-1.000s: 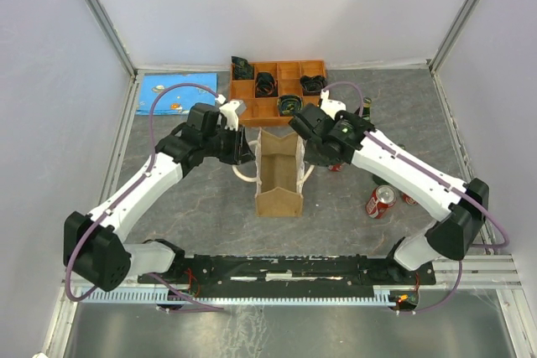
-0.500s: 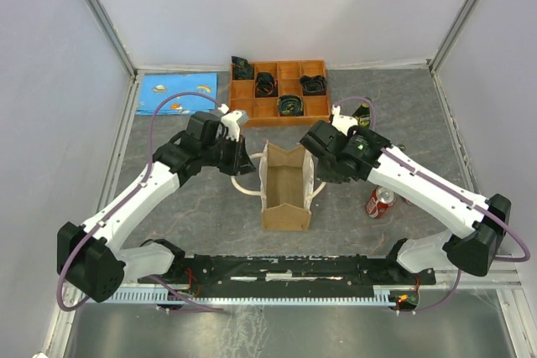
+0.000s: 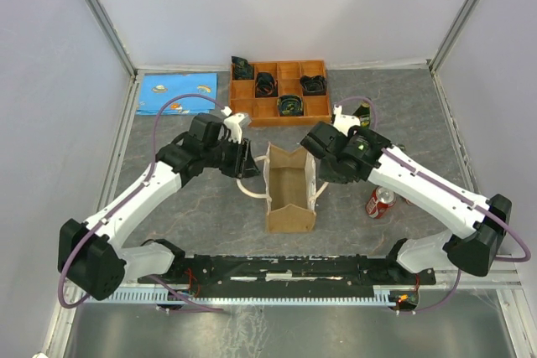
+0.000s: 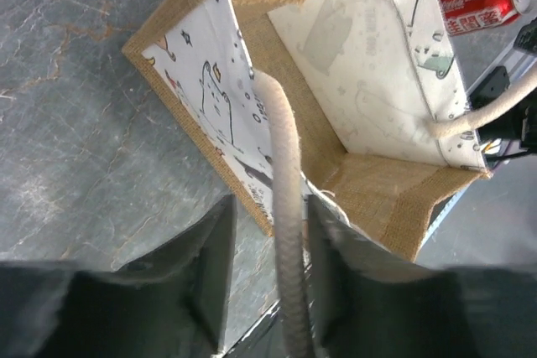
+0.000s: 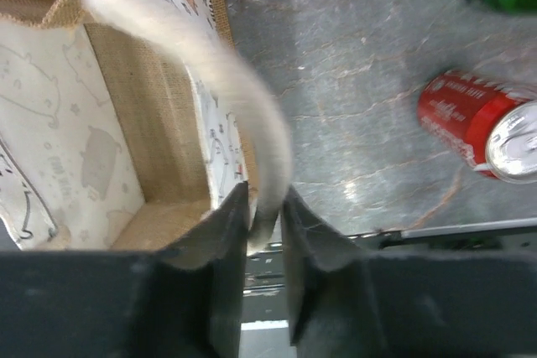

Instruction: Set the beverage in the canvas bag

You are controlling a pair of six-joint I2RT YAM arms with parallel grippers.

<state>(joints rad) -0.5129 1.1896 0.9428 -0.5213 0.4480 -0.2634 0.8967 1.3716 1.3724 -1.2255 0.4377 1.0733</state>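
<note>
Left gripper (image 4: pixel 270 207) brackets the left rope handle (image 4: pixel 285 148) narrowly; whether it clamps, I cannot tell. The tan canvas bag (image 3: pixel 291 217), upright, open-mouthed, cream-lined and empty, stands mid-table toward the near edge. Right gripper (image 5: pixel 266 199) pinches the right rope handle (image 5: pixel 243 98). The red cola can (image 3: pixel 379 202) lies toward the right edge, ungrasped and not yet bagged.

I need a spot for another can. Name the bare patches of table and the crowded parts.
Bare: the table front-left, between the left arm and the canvas bag; also the back-right corner beyond the green bottle. Crowded: right of the bag, with the right arm and red can; behind it, the orange tray.
</note>
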